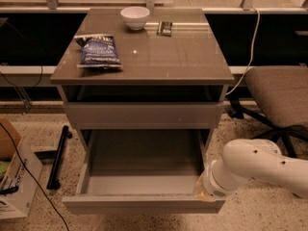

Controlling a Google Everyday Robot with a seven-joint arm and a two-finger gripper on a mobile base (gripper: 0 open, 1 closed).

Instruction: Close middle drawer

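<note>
The middle drawer (139, 165) is pulled far out of the grey-brown cabinet, and its plain grey floor shows empty. Its flat front panel (139, 205) faces the camera low in the view. My white arm (255, 165) reaches in from the right. My gripper (202, 192) is at the drawer's right front corner, close against the right side wall and at the front panel's top edge. Most of it is hidden behind the arm's wrist.
A closed drawer front (143, 115) sits above the open drawer. On the cabinet top (168, 57) lie a blue chip bag (98, 50), a white bowl (135, 17) and a small dark object (165, 28). A chair (281, 97) stands right, a cardboard box (12, 177) left.
</note>
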